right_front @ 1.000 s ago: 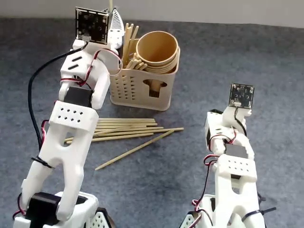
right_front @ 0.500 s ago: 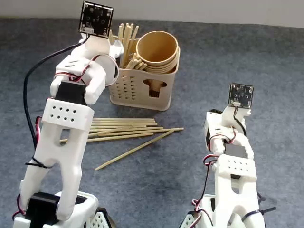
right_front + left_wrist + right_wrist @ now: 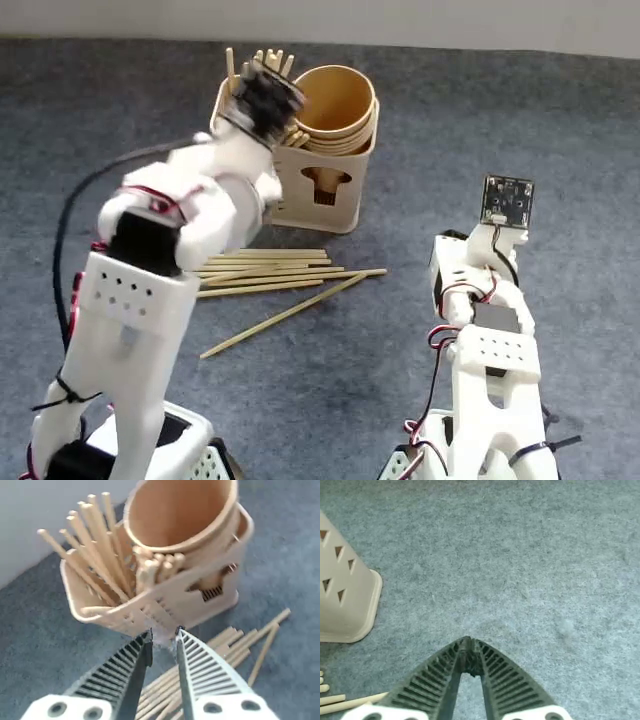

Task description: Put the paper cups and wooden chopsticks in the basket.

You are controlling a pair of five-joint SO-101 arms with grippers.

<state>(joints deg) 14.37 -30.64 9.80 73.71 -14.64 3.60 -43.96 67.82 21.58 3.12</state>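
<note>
Left gripper (image 3: 162,632) has come down beside basket (image 3: 300,205), fingers narrowly apart, empty. Right gripper (image 3: 469,643) closed. Chopsticks (image 3: 265,270) before basket lie flat, lengthwise along its front wall.

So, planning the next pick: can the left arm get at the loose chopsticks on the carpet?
Probably yes. The left claw hangs empty and slightly open beside the basket, and the loose chopsticks lie uncovered on the carpet beneath it, nothing lying across them.
</note>
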